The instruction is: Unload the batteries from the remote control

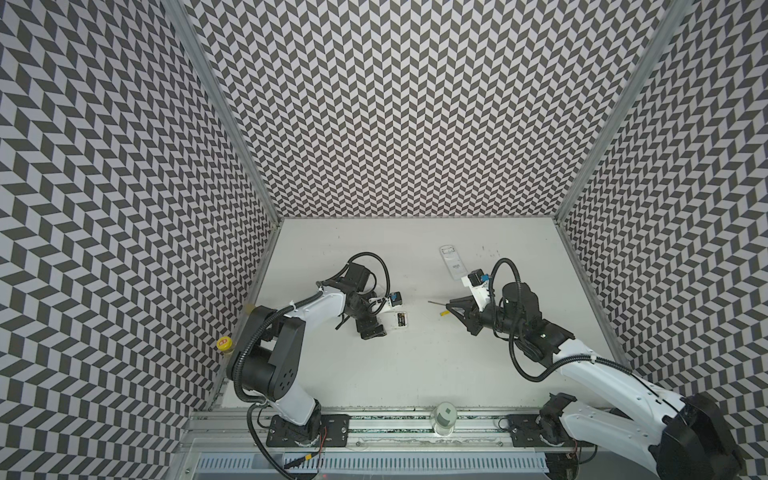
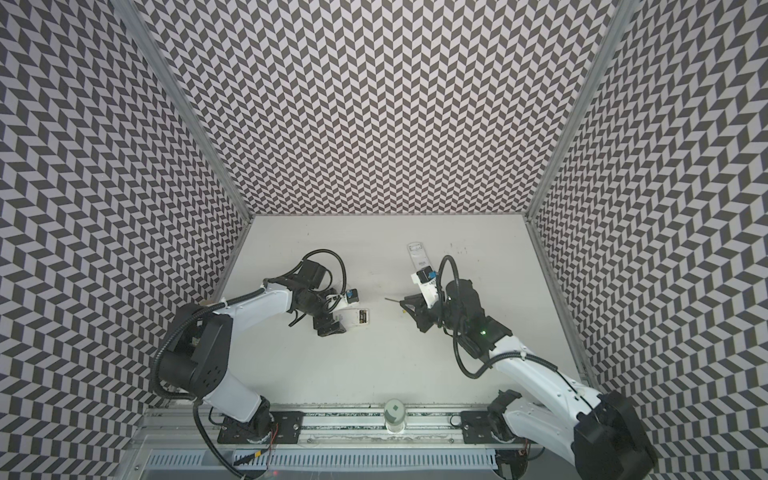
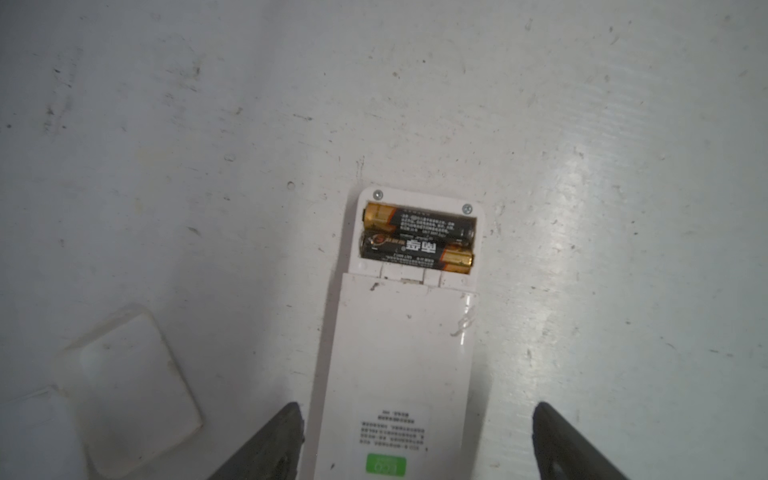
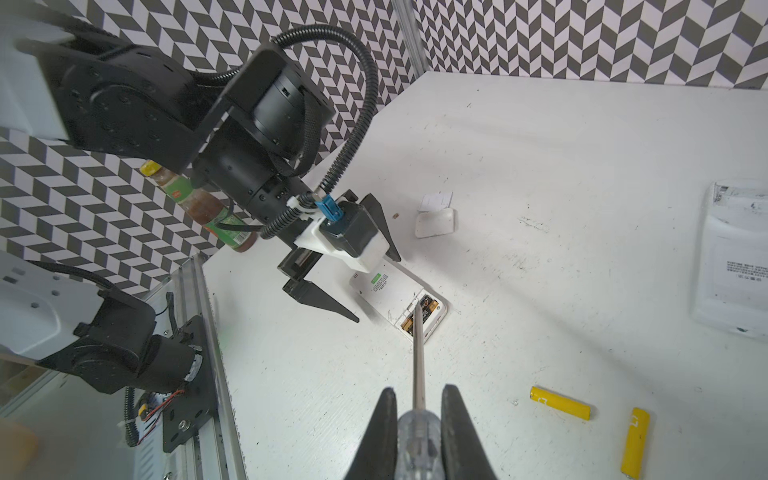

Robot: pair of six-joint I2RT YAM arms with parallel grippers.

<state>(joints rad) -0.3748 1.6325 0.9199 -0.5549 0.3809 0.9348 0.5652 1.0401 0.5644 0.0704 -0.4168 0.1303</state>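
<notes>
The left fingers (image 3: 274, 440) stood apart on both sides of the remote (image 3: 399, 353), left of middle on the tabletop (image 3: 166, 124); we saw two black batteries (image 3: 417, 239) inside its open compartment (image 3: 480, 237). The right fingers (image 4: 382, 432) clamped the screwdriver (image 4: 417, 357); two yellow batteries (image 4: 560, 402) lay near them.

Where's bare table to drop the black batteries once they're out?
Biggest bare patch: the near table, between the opened remote and the front rail. The far-left corner by the back wall is bare too. Crowded: around the right gripper, with its screwdriver and the yellow batteries; a battery cover lies beside the remote under the left gripper.
</notes>
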